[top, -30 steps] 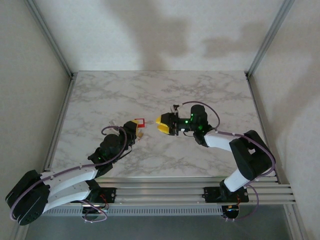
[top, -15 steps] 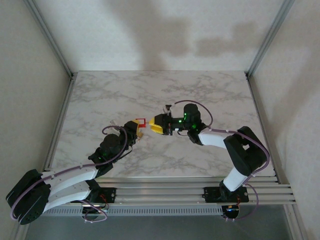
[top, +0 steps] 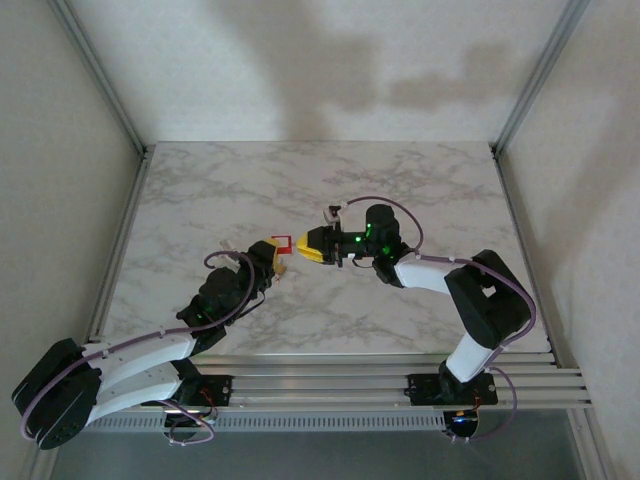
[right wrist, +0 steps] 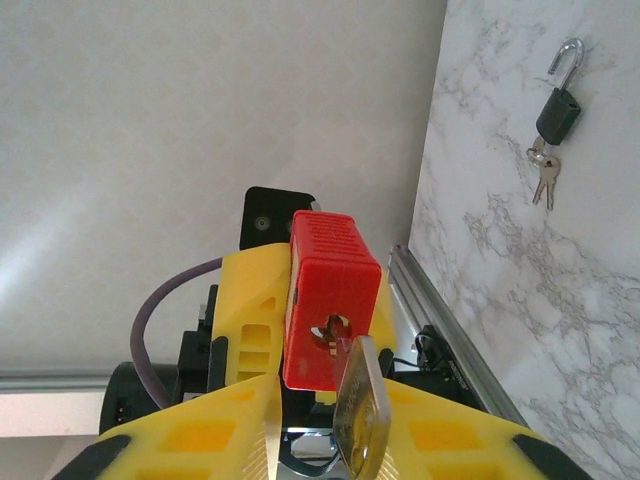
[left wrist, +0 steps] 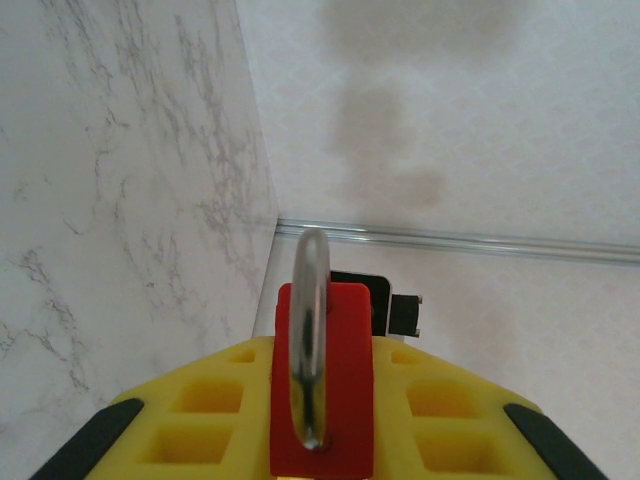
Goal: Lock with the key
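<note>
Right gripper (right wrist: 350,425), now further left, is closing around a silver metal key (right wrist: 362,405) at the keyhole (right wrist: 330,328) of the red rectangular padlock (right wrist: 332,275) clamped by left gripper (top: 270,258).

red padlock (right wrist: 330,290), grey-veined white table (top: 420,180)

Over the middle of the desk (top: 300,180), the padlock (top: 281,243) is sitting between the fingers of the left hand (top: 272,253). Just right of it, the right hand (top: 305,247) is closing around the key (right wrist: 360,405), its tip at the keyhole. Beyond the left hand, a second padlock (right wrist: 557,112) is lying on the desk, its keys (right wrist: 543,175) touching it.
</note>
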Controlling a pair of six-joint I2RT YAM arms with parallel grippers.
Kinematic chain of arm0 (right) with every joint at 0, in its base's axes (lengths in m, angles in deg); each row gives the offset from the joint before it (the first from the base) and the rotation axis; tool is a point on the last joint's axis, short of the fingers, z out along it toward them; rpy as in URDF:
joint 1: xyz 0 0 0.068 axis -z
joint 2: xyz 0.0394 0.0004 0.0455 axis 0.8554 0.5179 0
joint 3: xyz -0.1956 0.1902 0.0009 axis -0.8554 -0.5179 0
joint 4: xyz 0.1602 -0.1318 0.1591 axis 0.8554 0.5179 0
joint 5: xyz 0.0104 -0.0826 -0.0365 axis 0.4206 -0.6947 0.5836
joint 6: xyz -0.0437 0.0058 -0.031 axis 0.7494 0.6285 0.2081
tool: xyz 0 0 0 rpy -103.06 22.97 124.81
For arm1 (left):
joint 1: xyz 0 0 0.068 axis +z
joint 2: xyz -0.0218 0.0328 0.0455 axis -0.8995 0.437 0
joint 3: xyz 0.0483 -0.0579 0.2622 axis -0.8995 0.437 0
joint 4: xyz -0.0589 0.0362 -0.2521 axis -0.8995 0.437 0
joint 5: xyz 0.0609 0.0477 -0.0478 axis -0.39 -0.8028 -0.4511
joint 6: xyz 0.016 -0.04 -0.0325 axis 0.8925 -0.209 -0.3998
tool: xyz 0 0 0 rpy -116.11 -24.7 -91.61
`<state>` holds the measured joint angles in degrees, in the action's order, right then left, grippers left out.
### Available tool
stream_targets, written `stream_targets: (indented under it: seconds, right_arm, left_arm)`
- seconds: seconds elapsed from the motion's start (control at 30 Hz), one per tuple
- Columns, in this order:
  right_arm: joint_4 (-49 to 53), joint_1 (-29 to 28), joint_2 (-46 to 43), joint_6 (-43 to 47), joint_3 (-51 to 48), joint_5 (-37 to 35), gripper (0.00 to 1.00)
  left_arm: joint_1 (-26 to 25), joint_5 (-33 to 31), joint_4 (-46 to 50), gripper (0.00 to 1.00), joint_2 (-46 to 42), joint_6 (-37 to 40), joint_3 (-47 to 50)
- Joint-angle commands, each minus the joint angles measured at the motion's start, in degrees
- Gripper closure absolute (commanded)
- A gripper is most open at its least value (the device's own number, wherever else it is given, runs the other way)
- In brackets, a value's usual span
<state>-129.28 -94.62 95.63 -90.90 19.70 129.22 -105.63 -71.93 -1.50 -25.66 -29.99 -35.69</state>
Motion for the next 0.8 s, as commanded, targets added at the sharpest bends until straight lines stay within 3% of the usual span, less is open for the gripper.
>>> stream_targets:
  seconds: [0.0, 0.37, 0.57, 0.77]
  right_arm:
    - [-2.4, -0.6, 0.5, -0.1, 1.6, 1.1, 0.76]
    - [-2.5, -0.5, 1.1, 0.3, 1.1, 1.4, 0.87]
    - [-1.5, -0.5, 0.9, 0.8, 0.8, 0.8, 1.0]
    - [0.2, -0.1, -0.5, 2.0, -0.3, -1.3, 1.0]
  left_arm:
    - [-0.2, 1.1, -3.1, 1.0, 0.2, 0.5, 0.3]
    - [-0.3, 1.0, -3.1, 1.0, -0.1, 0.6, 0.6]
    - [-0.3, 0.9, -3.3, 1.0, -0.5, 0.8, 0.8]
    - [-0.3, -0.1, -3.3, 1.0, -1.7, 0.5, 1.7]
